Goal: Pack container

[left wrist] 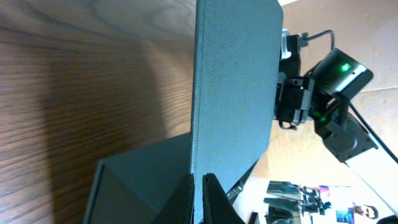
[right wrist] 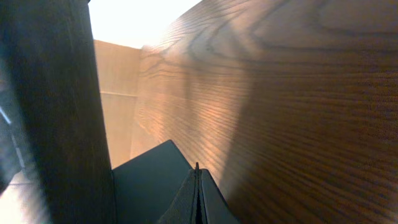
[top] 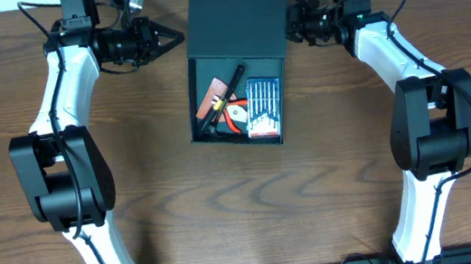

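Note:
The dark teal container [top: 198, 100] stands open at the table's middle back, with its flap lid [top: 238, 13] raised behind it. Inside lie an orange-brown item [top: 211, 97], red-handled pliers [top: 234, 118] and a blue pack of thin tools [top: 264, 105]. My left gripper [top: 176, 38] is shut and empty, its tips just left of the lid's left edge. In the left wrist view the lid [left wrist: 236, 81] rises ahead of the closed fingers [left wrist: 199, 190]. My right gripper [top: 291, 24] is shut at the lid's right edge. The right wrist view shows its closed fingers [right wrist: 198, 183] beside a teal surface [right wrist: 146, 183].
The brown wooden table [top: 137, 218] stretches in front of the container. Both arm bases stand at the front left and front right. The right arm's wrist with a green light [left wrist: 339, 78] shows beyond the lid in the left wrist view.

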{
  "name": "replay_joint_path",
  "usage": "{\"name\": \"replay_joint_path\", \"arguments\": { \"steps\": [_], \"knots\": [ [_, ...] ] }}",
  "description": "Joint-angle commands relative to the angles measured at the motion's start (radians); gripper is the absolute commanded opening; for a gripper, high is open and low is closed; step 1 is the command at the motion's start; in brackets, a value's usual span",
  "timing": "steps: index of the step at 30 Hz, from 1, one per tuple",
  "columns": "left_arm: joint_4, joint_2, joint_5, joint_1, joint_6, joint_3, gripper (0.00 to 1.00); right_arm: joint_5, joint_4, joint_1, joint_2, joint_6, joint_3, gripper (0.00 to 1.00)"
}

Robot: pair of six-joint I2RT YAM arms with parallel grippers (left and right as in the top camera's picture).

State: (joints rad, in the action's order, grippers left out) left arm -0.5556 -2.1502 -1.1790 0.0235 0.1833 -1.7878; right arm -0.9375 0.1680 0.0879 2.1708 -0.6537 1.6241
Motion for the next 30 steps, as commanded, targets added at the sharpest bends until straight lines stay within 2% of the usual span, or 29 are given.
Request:
{"name": "replay_joint_path", "arguments": {
  "steps": [1, 15, 20, 26, 30],
  "knots": [
    [0.008, 0.012, 0.033, 0.001, -0.011, 0.000, 0.06, 0.037, 0.017, 0.009, -0.025, 0.047, 0.018, 0.01],
    [0.020, 0.006, 0.076, 0.003, -0.011, 0.000, 0.06, 0.079, 0.063, 0.016, -0.025, 0.084, 0.018, 0.01],
    [0.019, -0.011, 0.151, 0.027, -0.010, 0.000, 0.06, 0.148, 0.080, 0.016, -0.024, 0.082, 0.018, 0.01],
    [0.019, -0.087, 0.146, 0.059, 0.018, 0.000, 0.06, 0.216, 0.078, 0.020, 0.007, 0.069, 0.018, 0.02],
    [0.015, -0.162, 0.085, 0.060, 0.021, 0.000, 0.06, 0.207, 0.079, 0.032, 0.053, 0.055, 0.018, 0.02]
  ]
}}
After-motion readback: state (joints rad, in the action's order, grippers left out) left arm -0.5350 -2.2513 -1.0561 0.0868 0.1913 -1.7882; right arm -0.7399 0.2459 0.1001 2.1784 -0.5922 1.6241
